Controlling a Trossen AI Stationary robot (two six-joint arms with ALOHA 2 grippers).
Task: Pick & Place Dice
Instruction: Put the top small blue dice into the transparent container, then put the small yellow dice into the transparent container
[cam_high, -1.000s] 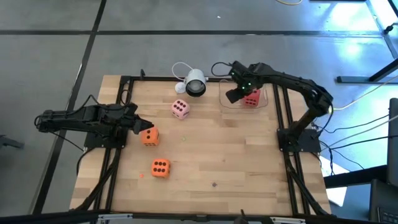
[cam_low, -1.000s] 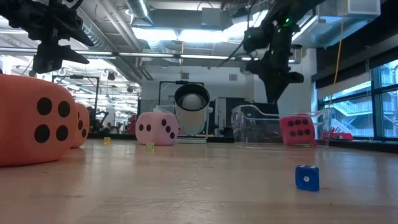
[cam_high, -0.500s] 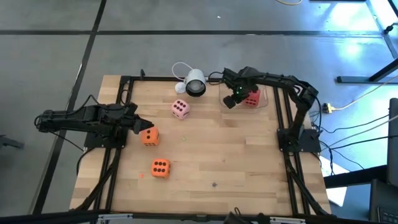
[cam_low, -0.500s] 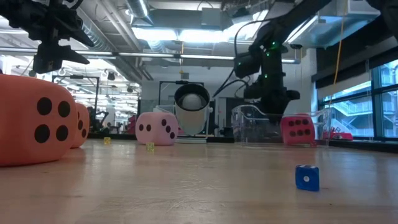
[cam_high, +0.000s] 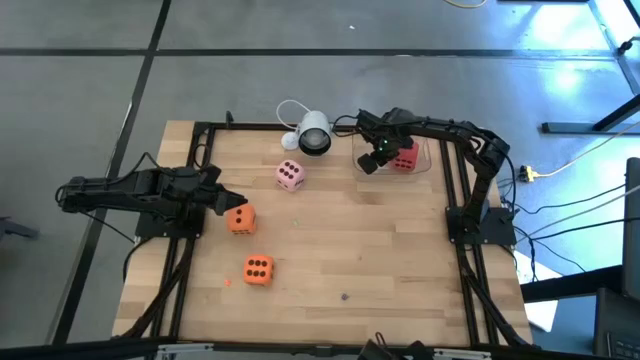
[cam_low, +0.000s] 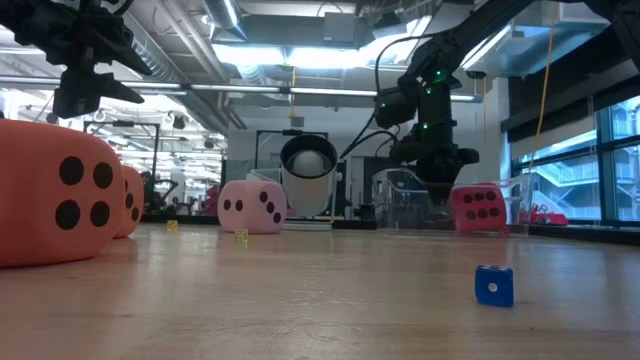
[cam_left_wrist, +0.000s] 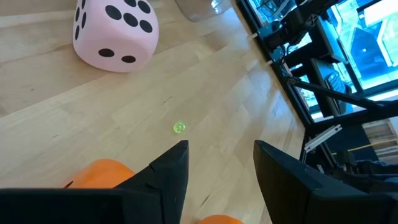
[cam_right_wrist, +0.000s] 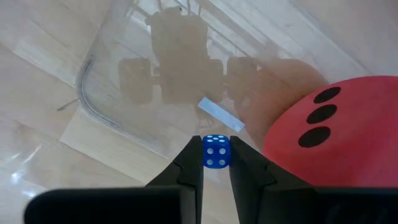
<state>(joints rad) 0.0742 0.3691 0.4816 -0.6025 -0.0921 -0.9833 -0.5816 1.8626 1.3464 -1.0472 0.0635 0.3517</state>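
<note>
My right gripper (cam_right_wrist: 216, 163) hangs over the clear tray (cam_high: 428, 165) at the table's far right and is shut on a tiny blue die (cam_right_wrist: 216, 151). A red die (cam_high: 405, 157) sits on the tray floor just beside it. The pink die (cam_high: 290, 175) rests on the table near the far edge. One orange die (cam_high: 240, 218) lies under my left gripper (cam_high: 226, 205), which is open and held high above it, as the low view shows. A second orange die (cam_high: 257, 269) rests nearer the front. My right gripper pinches the tiny blue die by two opposite faces (cam_right_wrist: 216, 151), only at the free ends of its fingers. The fingers come from above, pointing down. The die is lifted clear, level, above the clear tray's floor (cam_right_wrist: 161, 118).
A white round camera (cam_high: 313, 135) stands at the far edge between the pink die and the tray. Another tiny blue die (cam_low: 493, 285) lies on the near table. Small yellow bits (cam_low: 241, 236) and a green bead (cam_left_wrist: 179, 127) dot the wood. Black frame rails (cam_high: 455, 190) line both sides.
My right gripper has come down toward the clear tray and shifted slightly toward the table's left and near side, its arm folding in; in the last half second it barely moved. It stayed shut. The left arm and the dice on the table kept still.
</note>
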